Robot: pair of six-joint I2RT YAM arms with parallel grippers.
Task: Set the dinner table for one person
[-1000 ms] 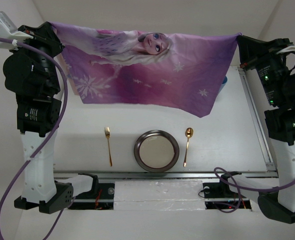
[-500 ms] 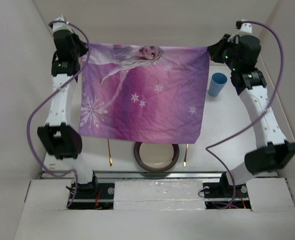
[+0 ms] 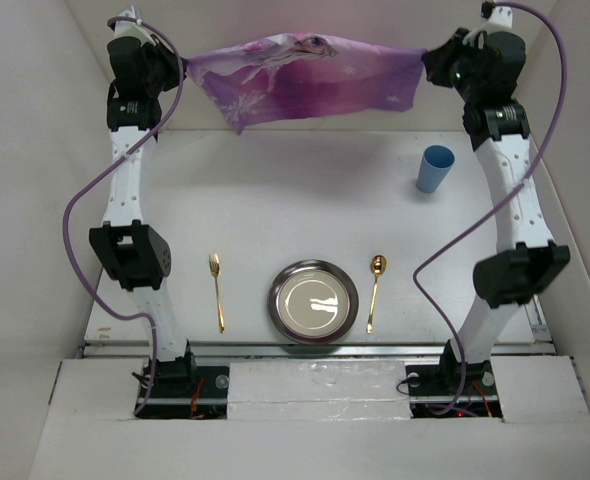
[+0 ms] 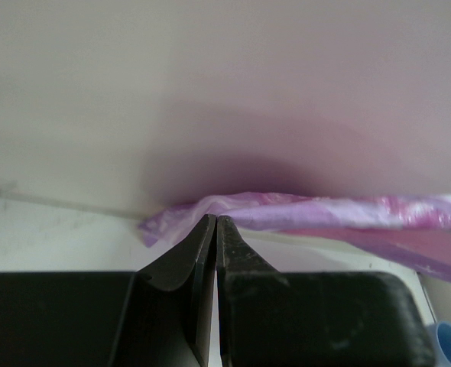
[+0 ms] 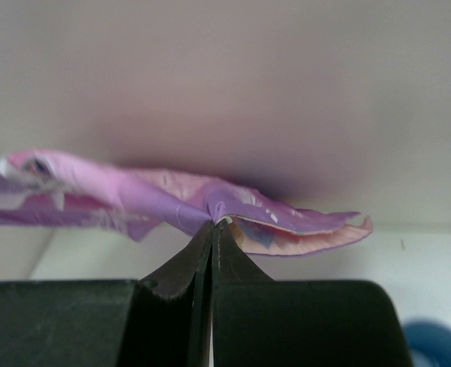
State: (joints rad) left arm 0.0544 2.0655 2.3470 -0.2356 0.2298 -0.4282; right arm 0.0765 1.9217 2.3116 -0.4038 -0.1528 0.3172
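Observation:
The purple snowflake cloth point(image 3: 310, 75) hangs stretched between my two grippers at the far edge of the white dinner table point(image 3: 275, 210). My left gripper point(image 3: 180, 62) is shut on its left corner point(image 4: 233, 210). My right gripper point(image 3: 425, 62) is shut on its right corner point(image 5: 233, 206). On the table near the front lie a round metal plate point(image 3: 313, 301), a gold fork point(image 3: 217, 290) to its left and a gold spoon point(image 3: 374, 290) to its right. A blue cup point(image 3: 435, 168) stands at the far right.
White walls point(image 3: 35, 150) close in the table on the left, right and back. The arm bases point(image 3: 175, 375) sit at the near edge behind a metal rail point(image 3: 315, 347). The blue cup also shows at the corner of the right wrist view point(image 5: 439, 344).
Both arms have carried the cloth away from me to the far wall. It no longer hangs over the plate, fork and spoon, which now show in full.

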